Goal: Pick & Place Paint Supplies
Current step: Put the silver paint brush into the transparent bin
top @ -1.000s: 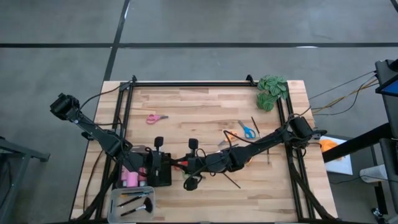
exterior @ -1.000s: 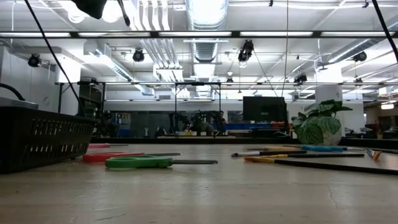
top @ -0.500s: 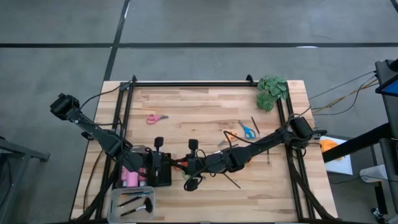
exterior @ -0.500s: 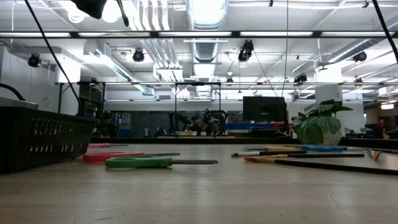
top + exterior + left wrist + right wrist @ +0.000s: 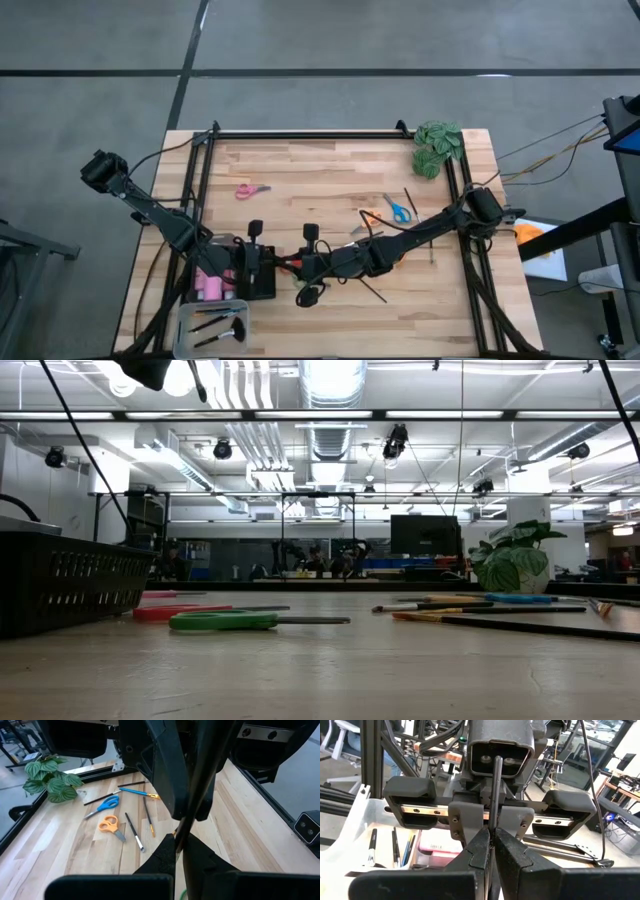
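Robotics lab: exposed ceiling ducts [image 5: 330, 400], strip lights, monitor [image 5: 425, 534], concrete floor [image 5: 320, 40].

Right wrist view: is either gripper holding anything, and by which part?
Both pinch the shaft of one thin dark brush: the right gripper near one end, the left gripper farther along.

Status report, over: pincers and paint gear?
Left pincer, right pincer shut on one thin brush. Orange scissors, blue scissors loose on table. Nothing blocking.
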Robot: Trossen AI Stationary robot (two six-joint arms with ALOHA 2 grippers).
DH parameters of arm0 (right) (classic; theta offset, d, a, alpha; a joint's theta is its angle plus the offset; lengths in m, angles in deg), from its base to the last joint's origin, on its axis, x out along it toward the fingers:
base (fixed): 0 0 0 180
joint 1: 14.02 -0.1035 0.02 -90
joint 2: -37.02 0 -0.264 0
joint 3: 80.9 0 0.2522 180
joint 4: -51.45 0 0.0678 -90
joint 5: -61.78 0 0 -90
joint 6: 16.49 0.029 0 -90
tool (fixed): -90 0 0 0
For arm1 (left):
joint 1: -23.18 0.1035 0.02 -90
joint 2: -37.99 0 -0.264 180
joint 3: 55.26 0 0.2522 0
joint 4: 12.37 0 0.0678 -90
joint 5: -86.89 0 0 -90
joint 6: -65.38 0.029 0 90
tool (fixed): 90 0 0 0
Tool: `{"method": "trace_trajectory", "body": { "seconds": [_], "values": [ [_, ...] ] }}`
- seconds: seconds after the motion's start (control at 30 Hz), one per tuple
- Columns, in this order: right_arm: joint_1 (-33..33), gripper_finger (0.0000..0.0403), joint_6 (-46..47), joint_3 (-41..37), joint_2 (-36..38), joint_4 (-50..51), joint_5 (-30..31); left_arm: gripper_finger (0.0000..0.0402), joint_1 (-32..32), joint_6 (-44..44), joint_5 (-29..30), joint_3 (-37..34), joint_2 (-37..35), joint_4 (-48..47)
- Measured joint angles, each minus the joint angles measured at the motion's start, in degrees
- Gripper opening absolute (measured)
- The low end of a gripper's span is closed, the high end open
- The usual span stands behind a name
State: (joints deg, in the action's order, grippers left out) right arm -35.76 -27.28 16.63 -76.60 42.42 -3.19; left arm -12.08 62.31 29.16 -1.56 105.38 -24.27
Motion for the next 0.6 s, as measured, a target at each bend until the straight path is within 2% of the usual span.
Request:
{"method": "trace_trajectory", "body": {
  "seconds": [0.6],
  "values": [
    [0.02,0.0018,2.23,0.00,-0.02,-0.11,0.04,0.0008,0.00,-0.13,0.04,0.00,0.00,0.02]
  ]
}}
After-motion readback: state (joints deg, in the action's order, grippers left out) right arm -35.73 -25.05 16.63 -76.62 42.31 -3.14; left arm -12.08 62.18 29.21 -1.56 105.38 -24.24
